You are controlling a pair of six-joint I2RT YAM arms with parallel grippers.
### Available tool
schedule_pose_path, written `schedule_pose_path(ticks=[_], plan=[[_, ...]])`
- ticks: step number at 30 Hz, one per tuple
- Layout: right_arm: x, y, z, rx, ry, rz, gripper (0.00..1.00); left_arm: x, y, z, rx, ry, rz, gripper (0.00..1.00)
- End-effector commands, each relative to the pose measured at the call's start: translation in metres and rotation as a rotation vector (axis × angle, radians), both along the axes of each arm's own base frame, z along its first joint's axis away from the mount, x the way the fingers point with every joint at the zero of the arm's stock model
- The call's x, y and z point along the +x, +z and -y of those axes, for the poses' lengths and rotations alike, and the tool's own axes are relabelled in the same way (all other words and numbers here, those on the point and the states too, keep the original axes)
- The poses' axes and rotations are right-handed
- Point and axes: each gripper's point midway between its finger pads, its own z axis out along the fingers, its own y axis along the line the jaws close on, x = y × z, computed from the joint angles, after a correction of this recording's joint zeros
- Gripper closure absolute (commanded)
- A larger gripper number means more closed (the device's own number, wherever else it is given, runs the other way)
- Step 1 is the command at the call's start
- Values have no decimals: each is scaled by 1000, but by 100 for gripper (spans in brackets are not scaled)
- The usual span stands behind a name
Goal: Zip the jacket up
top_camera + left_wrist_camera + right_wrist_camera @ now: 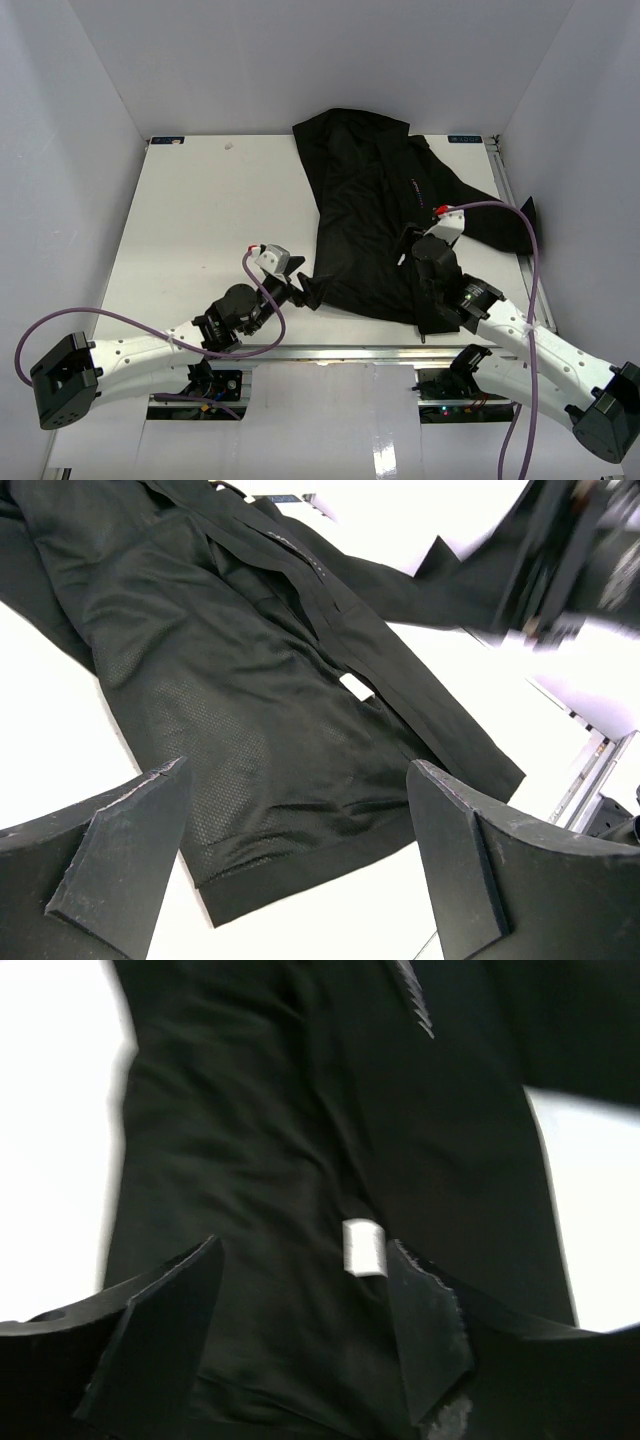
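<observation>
The black jacket (375, 215) lies open on the white table (200, 220), right of centre, with its hem towards me. Its mesh lining and ribbed hem show in the left wrist view (240, 700). A small white label (363, 1247) sits by the front edge; it also shows in the left wrist view (355, 687). My left gripper (305, 290) is open and empty beside the hem's left corner. My right gripper (412, 252) is open and hovers over the lower jacket (300, 1160), with the label just inside its right finger (430, 1330).
White walls enclose the table on three sides. A metal rail (330, 352) runs along the near edge. Purple cables (520, 240) loop from both arms. The right arm shows blurred in the left wrist view (575, 560).
</observation>
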Motion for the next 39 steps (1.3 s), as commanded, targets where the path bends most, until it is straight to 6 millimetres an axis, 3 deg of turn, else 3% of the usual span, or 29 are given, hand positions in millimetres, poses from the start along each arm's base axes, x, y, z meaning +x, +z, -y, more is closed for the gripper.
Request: schedule_pose_path(ticks=[1, 5, 18, 27, 32, 39], plan=[[-13, -57, 29, -10, -82, -174, 29, 2, 8, -6, -21, 25, 21, 2], [-23, -90, 31, 1, -45, -288, 33, 4, 9, -9, -30, 44, 21, 2], [-46, -136, 35, -72, 7, -421, 43, 3, 9, -6, -23, 29, 24, 2], [-53, -144, 50, -111, -50, -447, 44, 4, 6, -3, -5, 26, 23, 2], [-54, -140, 56, -113, -82, -433, 57, 3, 7, -2, -7, 20, 24, 2], [-54, -140, 62, -115, -125, -433, 63, 4, 6, -1, -1, 22, 24, 2]])
